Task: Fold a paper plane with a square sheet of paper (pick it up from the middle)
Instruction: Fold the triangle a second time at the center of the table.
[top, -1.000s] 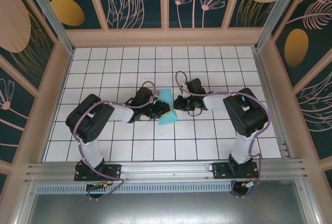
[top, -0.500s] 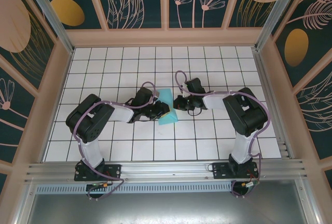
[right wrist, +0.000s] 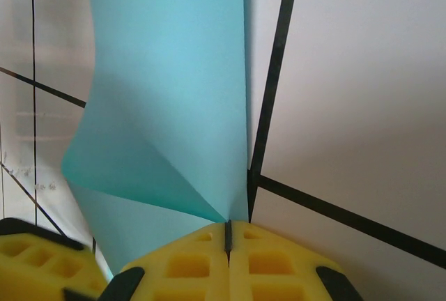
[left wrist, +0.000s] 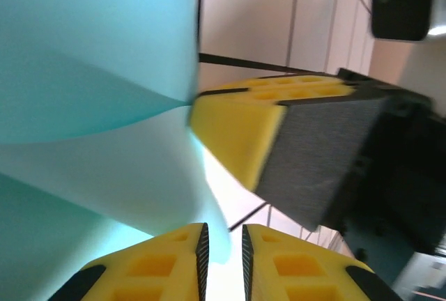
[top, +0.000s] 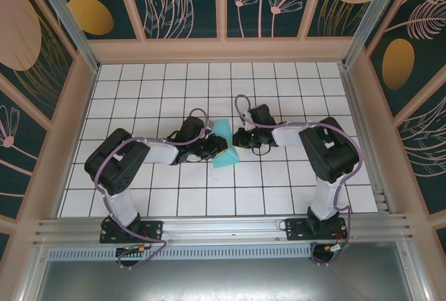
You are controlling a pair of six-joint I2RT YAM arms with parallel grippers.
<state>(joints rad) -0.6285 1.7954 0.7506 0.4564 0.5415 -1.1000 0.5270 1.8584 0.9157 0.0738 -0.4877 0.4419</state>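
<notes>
- My right gripper: the yellow fingers are pressed flat together with no slit between them. They pinch the edge of the thin light-blue square sheet of paper at the point where two soft folds run into the fingertips.
- My left gripper: the fingers are nearly together, with a narrow bright slit between them. The sheet's lower flap curls down toward that slit. I see nothing clamped in it, and I cannot tell whether the flap touches a pad.
- Where the sheet is: mid-way across the white grid-tiled table, between my two grippers, which face each other at close quarters in the overhead view. At my right fingertips the sheet bows and twists instead of lying flat.
- Step, as I judge it: early folding. There is no dart shape and no centre ridge yet.
- Risk, tearing: my right pinch sits on a very small bite of the edge. A pull away from the left side could rip the paper there or slide it out.
- Risk, stray crease: the sheet is twisted. Pressing it down now would set a crooked fold, and the plane's halves would not match.
- Risk, slipping: with my left fingers not clearly gripping, the free flap can skate over the smooth tiles when I push.
- Risk, collision: my fingertips are just beside each other. A small misjudged move would knock one gripper into the other and crumple the sheet between them.
</notes>
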